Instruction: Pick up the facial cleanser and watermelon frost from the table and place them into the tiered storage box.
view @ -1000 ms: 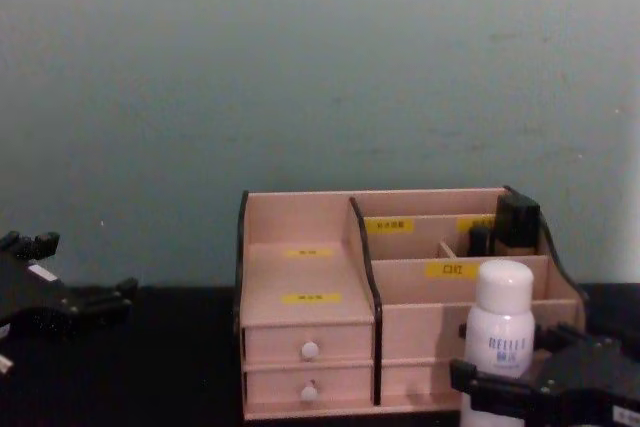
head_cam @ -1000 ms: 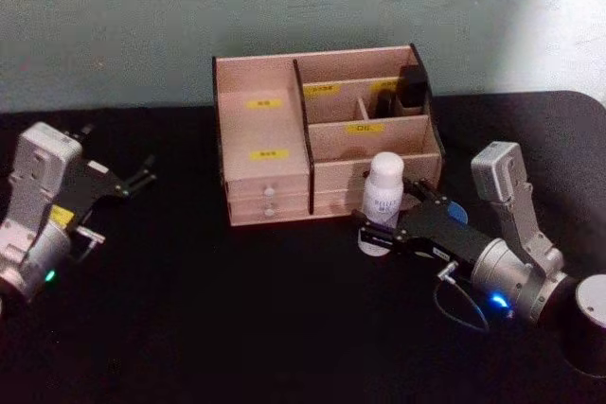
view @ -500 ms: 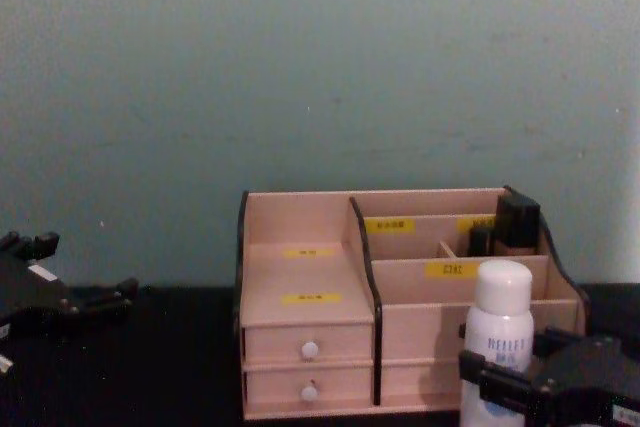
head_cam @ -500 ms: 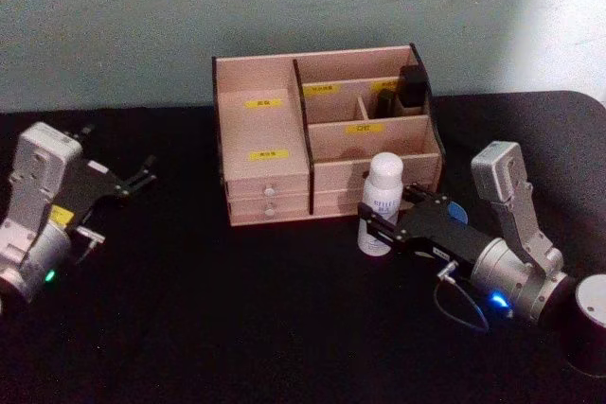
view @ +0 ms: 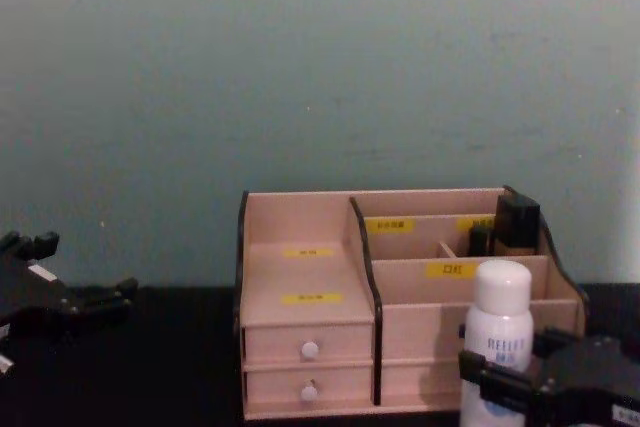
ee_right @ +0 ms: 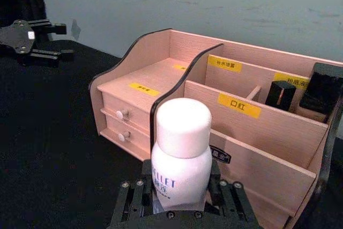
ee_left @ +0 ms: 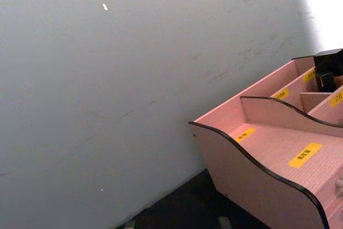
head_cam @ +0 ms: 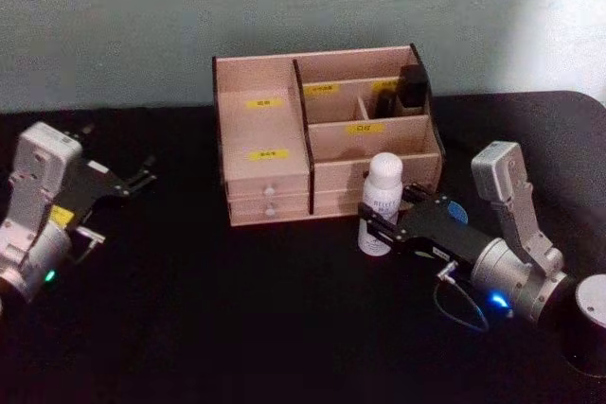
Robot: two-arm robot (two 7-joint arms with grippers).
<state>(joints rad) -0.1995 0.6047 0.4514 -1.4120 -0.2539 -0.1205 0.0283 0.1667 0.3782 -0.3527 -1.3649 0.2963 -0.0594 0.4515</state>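
Right gripper [head_cam: 377,230] reached in from the lower right of the head view, jaws clamped on the lower body of the facial cleanser [head_cam: 383,198]. Bottle was upright with its white cap on top, and the RELLET lettering faced the camera in the chest and right wrist views. It was just in front of the tiered storage box [head_cam: 260,134], at the box's front right end and outside every compartment. Couldn't tell whether its base touched the black surface [head_cam: 237,319] or sat just clear of it. In the chest view the bottle was at lower right, its cap overlapping the box's front wall. Box was centre frame in the head view, standing on the surface with the grey-green wall [head_cam: 142,16] behind it. Two white-knobbed drawers [head_cam: 269,200] were on the left part of its front. Stepped open compartments with yellow labels sat above and to the right, with a couple of dark items [head_cam: 411,90] upright in the rear right compartments. Left gripper [head_cam: 140,178] was at centre left of the head view, well apart from the box, jaws spread wide and empty, parked over the surface.
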